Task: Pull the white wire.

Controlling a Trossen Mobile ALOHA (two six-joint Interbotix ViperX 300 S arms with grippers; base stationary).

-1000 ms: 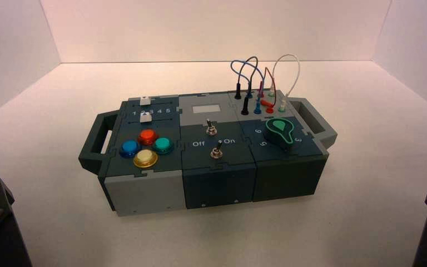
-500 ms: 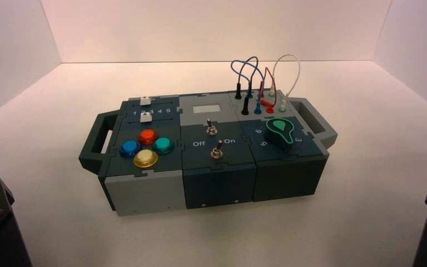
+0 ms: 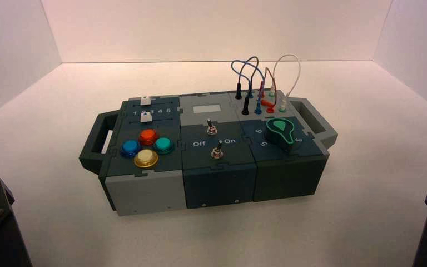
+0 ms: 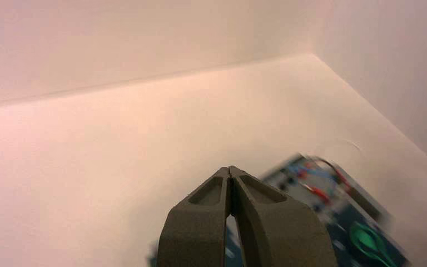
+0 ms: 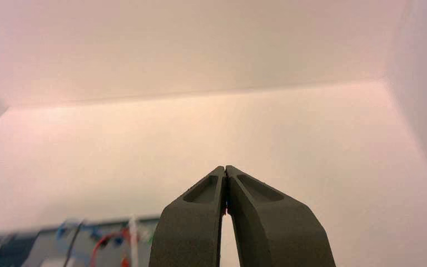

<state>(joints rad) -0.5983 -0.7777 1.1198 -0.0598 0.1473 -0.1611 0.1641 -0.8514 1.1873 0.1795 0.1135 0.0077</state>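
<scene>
Right gripper (image 5: 226, 168), fingertips together, empty, moving, clear of the box; white jumper wire (image 3: 299, 71) ahead of it, arched, both ends plugged

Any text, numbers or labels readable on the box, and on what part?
None I'd quote; both wrist views blur the markings.
White sliders, back left: marks alongside, unconfirmed.
Toggle switches, middle: marks beside them, unconfirmed.
Green-topped knob, right: marks around it, unconfirmed.
Pale display window, back middle: no text discernible.
</scene>
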